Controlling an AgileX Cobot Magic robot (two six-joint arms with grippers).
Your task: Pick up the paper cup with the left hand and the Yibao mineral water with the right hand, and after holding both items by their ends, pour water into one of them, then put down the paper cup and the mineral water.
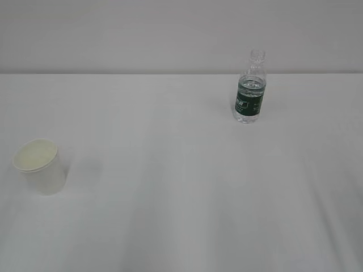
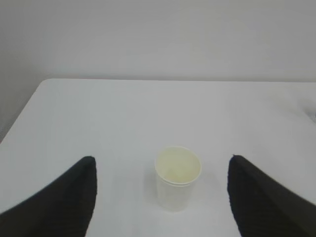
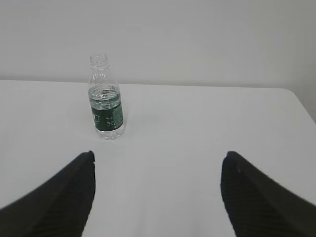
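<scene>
In the exterior view, the paper cup (image 1: pixel 39 166) stands upright on the white table (image 1: pixel 181 198) at about eight o'clock, near the left edge. It is white and tapered, with a rolled rim and a cream inside. The Yibao mineral water (image 1: pixel 250 88) stands upright at about one o'clock, towards the far edge of the table and well apart from the cup. It is a small clear bottle with a ribbed upper part, a dark green label band with white print and an open neck with no cap visible; the water line sits just above the label. Neither arm appears in this view.

In the left wrist view, the cup (image 2: pixel 177 177) stands near six o'clock, its cream inside in plain sight and apparently dry. The left hand (image 2: pixel 162 197) has its two dark fingers (image 2: pixel 64 197) spread wide at seven and five o'clock, with the cup between them and touching neither. Only this view shows the table's left edge.

In the right wrist view, the bottle (image 3: pixel 104 98) stands at about ten o'clock, beyond the left finger. The right hand (image 3: pixel 158 197) is spread wide as well and holds nothing; its fingers (image 3: pixel 256 197) touch nothing. Only this view shows the bottle's open mouth close enough to read, and the table's right edge.
</scene>
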